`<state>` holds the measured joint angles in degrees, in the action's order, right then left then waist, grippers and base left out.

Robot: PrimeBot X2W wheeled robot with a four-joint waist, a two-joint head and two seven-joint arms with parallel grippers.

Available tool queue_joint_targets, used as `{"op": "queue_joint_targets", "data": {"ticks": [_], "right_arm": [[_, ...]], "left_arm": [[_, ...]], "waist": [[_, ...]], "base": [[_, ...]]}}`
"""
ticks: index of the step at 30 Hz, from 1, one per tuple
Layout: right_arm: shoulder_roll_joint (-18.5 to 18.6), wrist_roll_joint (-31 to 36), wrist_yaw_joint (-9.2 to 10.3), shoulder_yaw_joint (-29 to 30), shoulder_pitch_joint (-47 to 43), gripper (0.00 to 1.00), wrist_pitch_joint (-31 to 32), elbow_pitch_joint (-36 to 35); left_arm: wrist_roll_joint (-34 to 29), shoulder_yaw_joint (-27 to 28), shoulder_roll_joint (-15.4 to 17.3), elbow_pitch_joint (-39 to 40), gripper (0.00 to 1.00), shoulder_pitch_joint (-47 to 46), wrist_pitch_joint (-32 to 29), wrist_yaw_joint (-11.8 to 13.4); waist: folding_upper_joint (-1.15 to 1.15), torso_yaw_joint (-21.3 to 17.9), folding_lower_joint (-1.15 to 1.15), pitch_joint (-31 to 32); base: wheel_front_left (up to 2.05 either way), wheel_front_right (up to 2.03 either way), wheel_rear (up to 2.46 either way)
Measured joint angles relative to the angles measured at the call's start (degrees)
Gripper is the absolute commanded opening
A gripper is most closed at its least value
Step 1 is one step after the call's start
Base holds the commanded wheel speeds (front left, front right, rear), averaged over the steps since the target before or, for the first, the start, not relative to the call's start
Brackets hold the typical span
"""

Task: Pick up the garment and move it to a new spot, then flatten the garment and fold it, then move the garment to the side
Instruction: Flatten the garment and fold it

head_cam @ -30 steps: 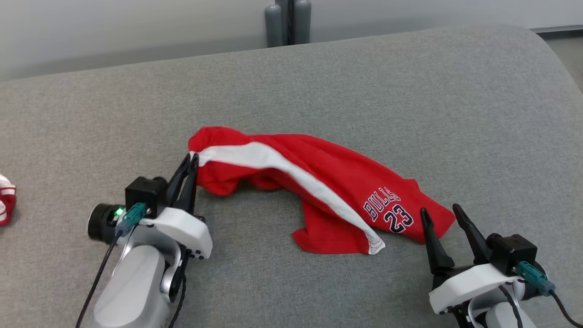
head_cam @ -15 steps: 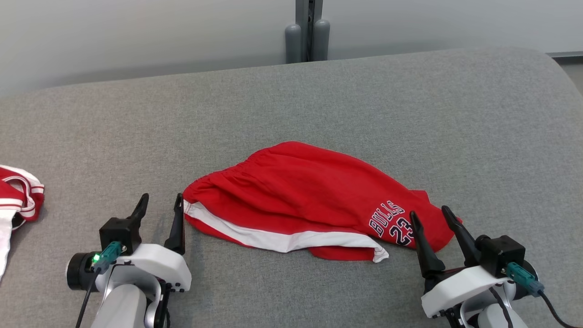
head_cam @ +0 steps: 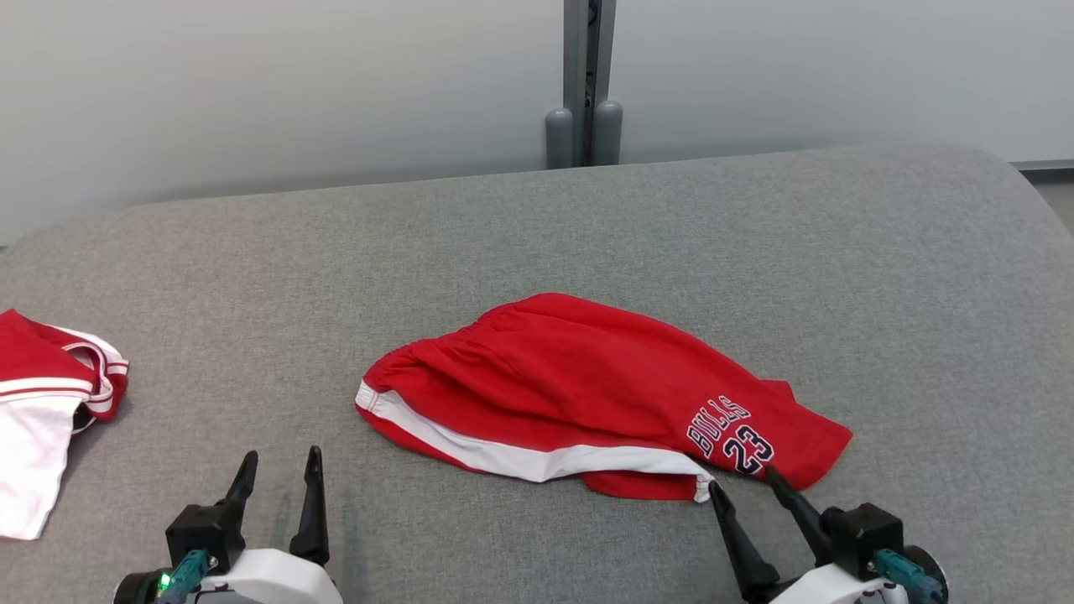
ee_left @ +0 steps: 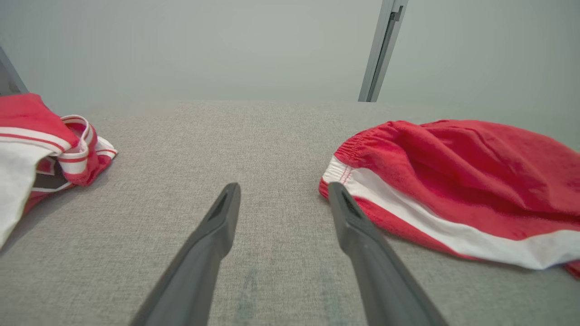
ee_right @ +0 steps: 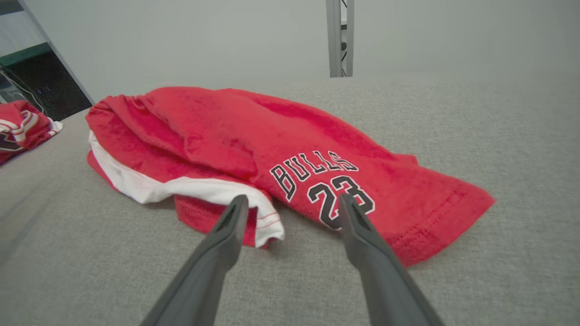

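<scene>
Bulls shorts [head_cam: 587, 394] sitting mid-cushion, both claws empty
They lie rumpled on the grey cushion [head_cam: 503, 235]; left gripper [head_cam: 282, 454] spread near the waistband [head_cam: 419, 352], right gripper [head_cam: 740, 480] spread at the leg hem [head_cam: 826, 457], probably lined up to pull them flat.

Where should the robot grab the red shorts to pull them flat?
Best by the shorts' two ends, I think. The left claw can pinch the waistband corner, where the white stripe starts, coming from the left. The right claw can pinch the leg hem beside the 23, coming from the near side. Both edges lie open on the cushion, right before the open claws.
</scene>
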<state>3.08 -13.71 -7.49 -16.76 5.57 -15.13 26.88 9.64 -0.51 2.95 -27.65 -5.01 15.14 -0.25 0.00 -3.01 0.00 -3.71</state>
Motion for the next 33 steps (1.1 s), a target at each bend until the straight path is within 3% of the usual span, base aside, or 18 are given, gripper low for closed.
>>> {"op": "queue_joint_targets", "data": {"ticks": [14,15,16,17,18,19,33], "right_arm": [[0.9,-0.4,-0.01,-1.1,2.4,1.00,0.0,5.1],[0.9,-0.4,-0.01,-1.0,2.5,0.86,0.0,5.5],[1.0,-0.4,-0.01,-1.0,2.7,0.50,0.0,5.8],[1.0,-0.4,0.00,-1.2,3.0,0.32,0.0,6.1],[1.0,-0.4,0.00,-1.2,3.2,0.05,0.0,6.3],[1.0,-0.4,-0.01,-1.1,3.4,0.00,0.0,6.4],[7.3,5.2,-0.01,7.2,9.7,0.00,0.0,1.8]], "left_arm": [[1.6,-2.5,-0.2,1.4,1.00,-0.5,0.0,-0.1],[1.8,-2.6,-0.2,1.6,1.00,-0.5,0.0,0.0],[2.0,-2.7,-0.1,1.7,1.00,-0.5,0.0,0.1],[2.1,-2.7,-0.1,1.8,1.00,-0.5,0.0,0.2],[2.2,-2.8,-0.2,2.0,1.00,-0.5,0.0,0.2],[2.5,-2.9,-0.2,2.1,1.00,-0.5,0.0,0.3],[4.1,-8.0,-0.2,2.2,1.00,-2.1,0.0,0.2]], "waist": [[0.00,3.6,0.00,-2.2],[0.00,3.9,0.00,-2.5],[0.00,4.1,0.00,-2.7],[0.00,4.2,0.00,-2.9],[0.00,4.3,0.00,-3.1],[0.00,4.4,0.00,-3.2],[0.00,3.7,0.00,-3.8]], "base": [[0.00,0.00,0.00],[0.00,0.00,0.00],[0.00,0.00,0.00],[0.00,0.00,0.00],[0.00,0.00,0.00],[0.00,0.00,0.00],[0.00,0.00,0.00]]}}
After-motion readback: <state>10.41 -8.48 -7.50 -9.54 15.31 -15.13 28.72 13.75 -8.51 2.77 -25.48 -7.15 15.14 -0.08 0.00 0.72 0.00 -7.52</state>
